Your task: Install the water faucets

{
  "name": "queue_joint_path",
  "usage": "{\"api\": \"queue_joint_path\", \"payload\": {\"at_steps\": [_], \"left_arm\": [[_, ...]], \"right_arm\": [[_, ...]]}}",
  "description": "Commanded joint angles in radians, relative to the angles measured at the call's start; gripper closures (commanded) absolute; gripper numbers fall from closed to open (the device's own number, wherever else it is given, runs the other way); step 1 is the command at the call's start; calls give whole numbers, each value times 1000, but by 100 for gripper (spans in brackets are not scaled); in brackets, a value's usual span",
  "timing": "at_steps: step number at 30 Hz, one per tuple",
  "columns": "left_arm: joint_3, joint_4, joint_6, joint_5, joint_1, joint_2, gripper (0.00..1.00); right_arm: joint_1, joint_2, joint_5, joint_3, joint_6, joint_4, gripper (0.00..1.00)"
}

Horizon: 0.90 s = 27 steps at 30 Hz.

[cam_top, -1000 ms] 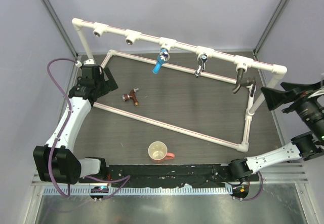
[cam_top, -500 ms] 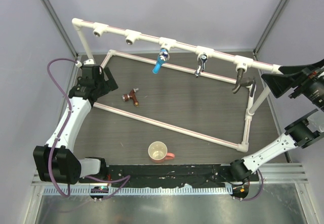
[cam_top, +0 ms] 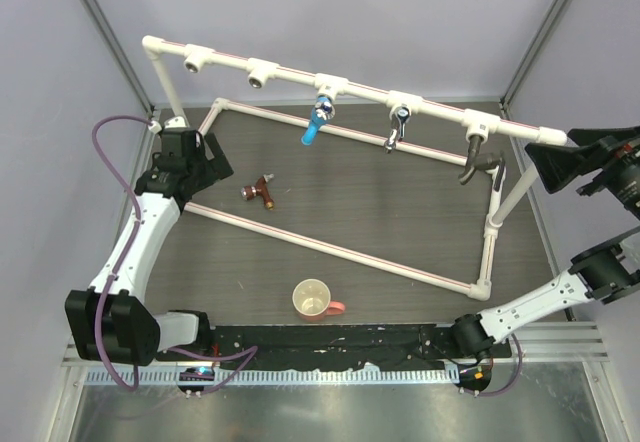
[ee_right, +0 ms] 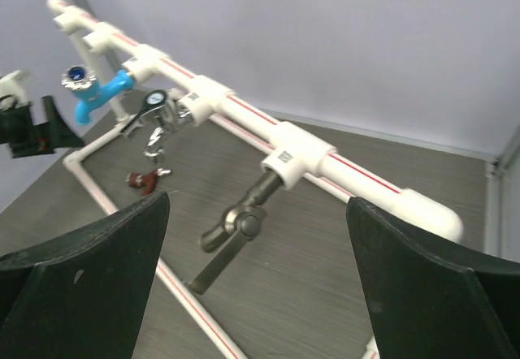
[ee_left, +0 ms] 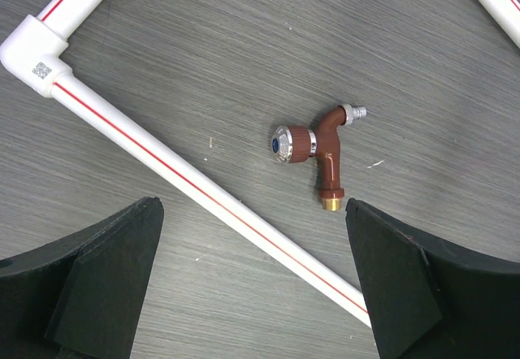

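**Three faucets mounted, one copper tap waiting on the surface**

We found the left hand (ee_left: 250, 205) released, its fingers spread wide and holding nothing. It hovered above the copper faucet (ee_left: 321, 152), well apart from it. In the left wrist view the faucet lay flat on the grey surface (cam_top: 380, 202) between the two fingers. Its brass threaded end pointed toward the camera's near edge and its round handle to the left. A low white frame pipe (ee_left: 203, 188) ran slantwise just beside the faucet, under the right finger.

Farther out, the raised rail (cam_top: 430, 102) carried the blue faucet (cam_top: 316, 122), the chrome faucet (cam_top: 397, 127) and the dark faucet (cam_top: 478, 162). Two tee sockets (cam_top: 258, 74) toward its left end looked empty.

The right hand (ee_right: 256, 201) was also released and empty. It was held off past the right end of the rail, facing the dark faucet without touching it.

We judged the step in hand to be the approach to picking up the copper faucet. The next move called for lowering the left hand so the fingers straddled the brown body clear of the frame pipe. After clenching, the threaded end would need lining up with an empty socket.
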Motion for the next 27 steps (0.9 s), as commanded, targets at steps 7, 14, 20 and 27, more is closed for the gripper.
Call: {"api": "queue_joint_path", "payload": {"at_steps": [7, 14, 20, 27], "left_arm": [[-4, 39, 12, -14, 4, -35, 0], [-8, 41, 17, -21, 4, -61, 0], [-8, 42, 18, -18, 4, -86, 0], [-16, 49, 17, -18, 4, -113, 0]], "right_arm": [[-300, 44, 375, -74, -6, -22, 2], [-537, 42, 373, -140, -44, 62, 1], [-726, -36, 359, -320, -329, 396, 0], [-978, -191, 238, -498, -678, 840, 0]]}}
